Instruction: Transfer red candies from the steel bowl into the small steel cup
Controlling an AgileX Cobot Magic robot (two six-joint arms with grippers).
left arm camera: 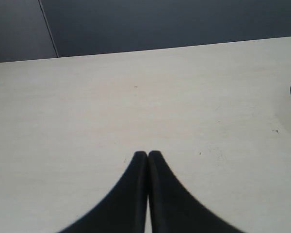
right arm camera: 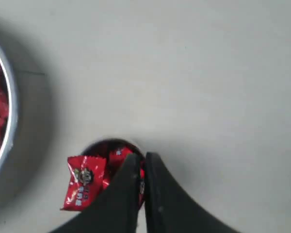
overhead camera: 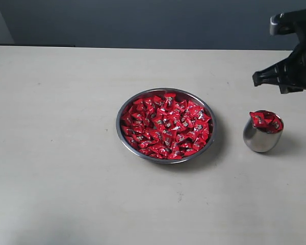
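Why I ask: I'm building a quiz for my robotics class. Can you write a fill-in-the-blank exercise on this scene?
1. In the exterior view, the small steel cup stands on the ____ side of the steel bowl.
2. Both hold candies wrapped in shiny ____.
3. The left gripper holds nothing, its jaws ____.
Missing words: right; red; shut.

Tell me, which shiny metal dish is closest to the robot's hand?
The small steel cup, rounded and narrow, just by the right hand; the wide steel bowl sits farther away.
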